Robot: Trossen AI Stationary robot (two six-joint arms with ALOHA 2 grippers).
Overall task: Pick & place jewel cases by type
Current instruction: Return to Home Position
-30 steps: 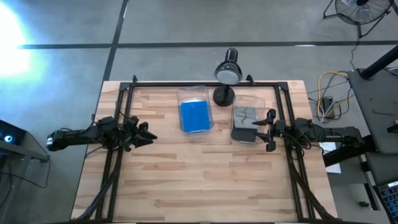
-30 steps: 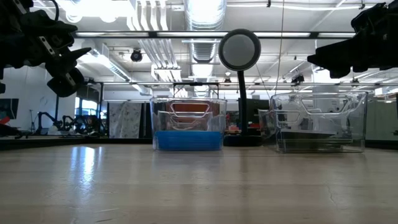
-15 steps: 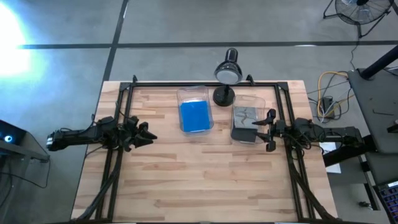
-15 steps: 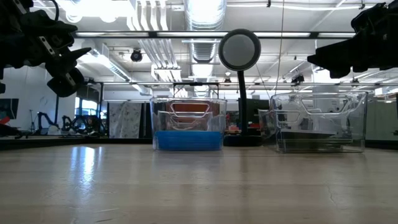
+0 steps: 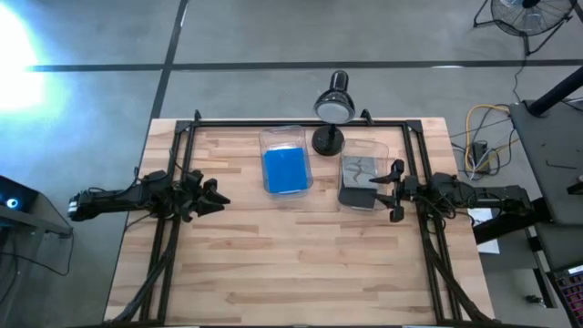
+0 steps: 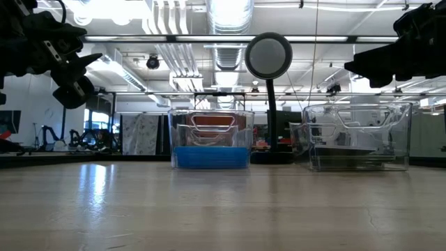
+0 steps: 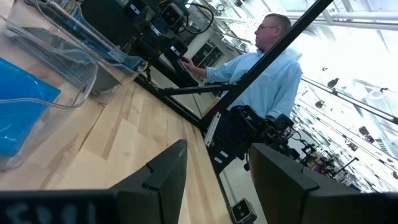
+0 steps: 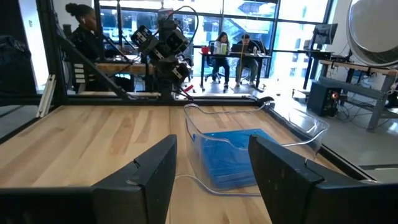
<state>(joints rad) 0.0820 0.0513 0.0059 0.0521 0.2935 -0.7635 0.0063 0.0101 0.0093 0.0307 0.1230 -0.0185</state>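
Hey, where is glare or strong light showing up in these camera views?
High view: white glare floods the floor at the upper left. Low view: ceiling lights blaze, the table shows a sheen, and the left gripper and right gripper hang as dark shapes. Left wrist view: bright white light behind the person.

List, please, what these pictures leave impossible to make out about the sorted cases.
Count of blue jewel cases: stacked; high view shows only the top one, low view one blue band.
Count of dark jewel cases: likewise stacked; in the high view the right gripper overlaps the right bin.
Left bin: left wrist view, cut off by picture edge.
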